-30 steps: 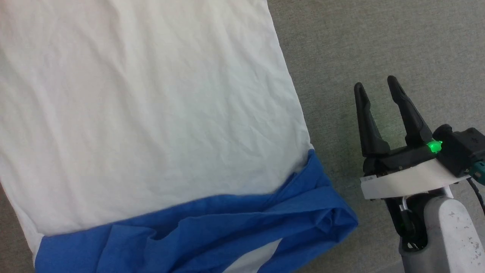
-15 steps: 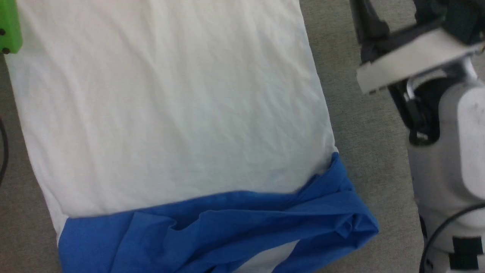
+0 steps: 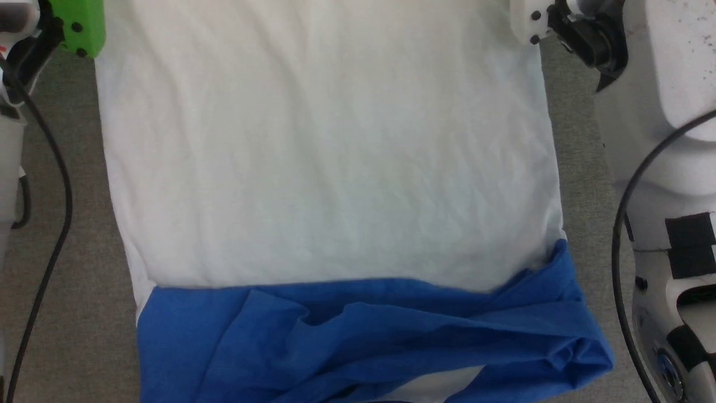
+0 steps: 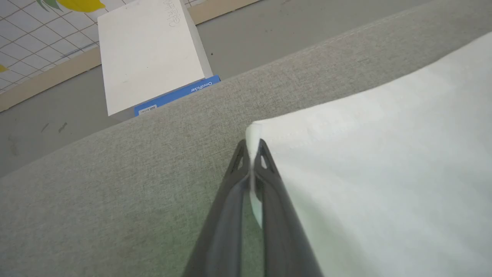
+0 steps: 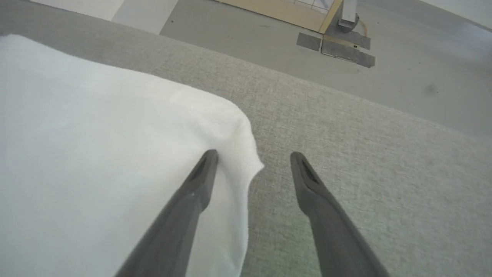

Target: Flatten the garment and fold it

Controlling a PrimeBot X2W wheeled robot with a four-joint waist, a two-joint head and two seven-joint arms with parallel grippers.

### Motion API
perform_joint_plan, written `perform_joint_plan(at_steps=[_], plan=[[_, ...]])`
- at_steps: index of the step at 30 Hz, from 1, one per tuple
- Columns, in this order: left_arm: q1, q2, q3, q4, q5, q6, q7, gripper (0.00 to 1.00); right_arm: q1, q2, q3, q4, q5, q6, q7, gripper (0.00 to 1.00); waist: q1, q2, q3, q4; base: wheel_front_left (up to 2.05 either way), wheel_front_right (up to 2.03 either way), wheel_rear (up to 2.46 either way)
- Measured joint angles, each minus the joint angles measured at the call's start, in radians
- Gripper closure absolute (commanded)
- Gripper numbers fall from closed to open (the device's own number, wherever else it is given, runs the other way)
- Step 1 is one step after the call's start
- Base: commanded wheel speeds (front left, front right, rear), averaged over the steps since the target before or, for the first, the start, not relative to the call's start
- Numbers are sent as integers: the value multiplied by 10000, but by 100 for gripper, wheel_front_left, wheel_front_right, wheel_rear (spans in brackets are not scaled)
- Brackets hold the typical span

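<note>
The garment (image 3: 335, 168) lies spread on the grey cloth-covered counter (image 4: 134, 192). Its white body is mostly flat and its hem lies toward the far edge. The blue shoulder part is bunched in folds along the near edge.

The left pincer (image 4: 251, 148) is pressed together on the hem's far left corner, with a sliver of white cloth showing between its fingers. The right pincer (image 5: 253, 156) stands apart and holds nothing. One finger is over the white cloth and the other over bare counter, with the far right corner curling up between them.

What could go wrong, as I judge it:
- The right corner is rounded and slightly lifted, so closing here may catch only the top layer or nip the very edge, and it could slip free on a pull
- If the left side lifts or pulls alone, the hem would skew and drag the body into diagonal creases
- The blue part is crumpled, so a fold made now would trap those wrinkles
- The left grip is at the extreme corner, and a hard tug could pull it out

Count: one garment, two pincers, one counter, and one white box (image 4: 150, 54) on the floor beyond the far edge
</note>
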Motion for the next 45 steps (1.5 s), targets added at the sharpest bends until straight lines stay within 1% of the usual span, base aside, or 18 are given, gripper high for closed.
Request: perform_joint_plan(at_steps=[1, 2, 3, 4, 5, 8, 11, 13, 17, 23, 26, 31, 35, 38, 42, 45], plan=[[-39, -36, -42, 96, 0, -29, -88, 100, -129, 0, -12, 244, -128, 0, 221, 0, 0, 1, 22, 77, 0, 0, 0], [-58, -71, -77, 180, 0, -38, -159, 100, -259, 2, -59, 443, -255, 0, 435, 13, 0, 0, 42, 143, 0, 0, 0], [-75, -98, -109, 259, -2, -46, -226, 100, -389, -4, -73, 570, -362, 0, 635, 59, 0, 0, 55, 192, 0, 0, 0], [-100, -136, -144, 347, -2, -79, -299, 100, -559, -10, -96, 717, -527, 2, 949, 95, 0, 0, 69, 242, 0, 0, 0], [-119, -173, -182, 431, -2, -104, -366, 100, -717, -4, -79, 826, -675, 4, 1287, 100, 0, 0, 76, 284, 0, 0, 0], [-170, -234, -278, 667, -27, -142, -543, 100, -937, 46, 42, 922, -872, 4, 1937, 100, 0, 0, 42, 341, 0, 0, 0], [-297, -226, -355, 807, 10, -205, -941, 100, -940, -25, 59, 813, -966, 4, 1952, 100, -1, 0, 6, 334, 0, 0, 0], [-439, -209, -384, 874, 132, -207, -1331, 100, -938, -94, 13, 671, -1070, 4, 1685, 100, 0, 1, -1, 308, 0, 0, 0], [-779, -188, -403, 1093, 627, -188, -2410, 100, -973, -205, -128, 447, -1383, 4, 640, 100, -1, 0, 4, 243, 0, 0, 0], [-1228, -169, -401, 1409, 1323, 217, -4224, 100, -1220, -199, -370, 295, -1956, 4, -918, 100, 0, 1, 18, 116, 0, 0, 0], [-1370, -180, -378, 1626, 1511, 420, -5032, 100, -1325, -209, -314, 305, -2155, 4, -1816, 100, 0, 0, -35, 84, 0, 0, 0], [-1245, -226, -309, 2067, 1534, 474, -5758, 100, -1270, -192, 44, 591, -1927, 4, -2596, 100, 0, 0, -310, 60, 0, 0, 0], [-448, -192, -186, 2019, 1254, 474, -6510, 100, -741, -242, 512, 506, -1321, 4, -3310, 100, -1, 0, -712, 66, 0, 0, 0], [521, -90, -94, 1741, 1051, 500, -7058, 100, -12, -468, 949, 221, -775, 4, -3776, 100, -1, 1, -1109, 86, 0, 0, 0], [2155, 33, -10, 865, 853, 681, -7501, 100, 1241, -1035, 1565, -600, -67, 4, -4149, 100, -2, 0, -1775, 145, 0, 0, 0], [3576, 134, 25, 88, 476, 803, -7530, 100, 2368, -1482, 1904, -1488, 451, 4, -4199, 100, -2, 0, -2330, 202, 0, 0, 0]])
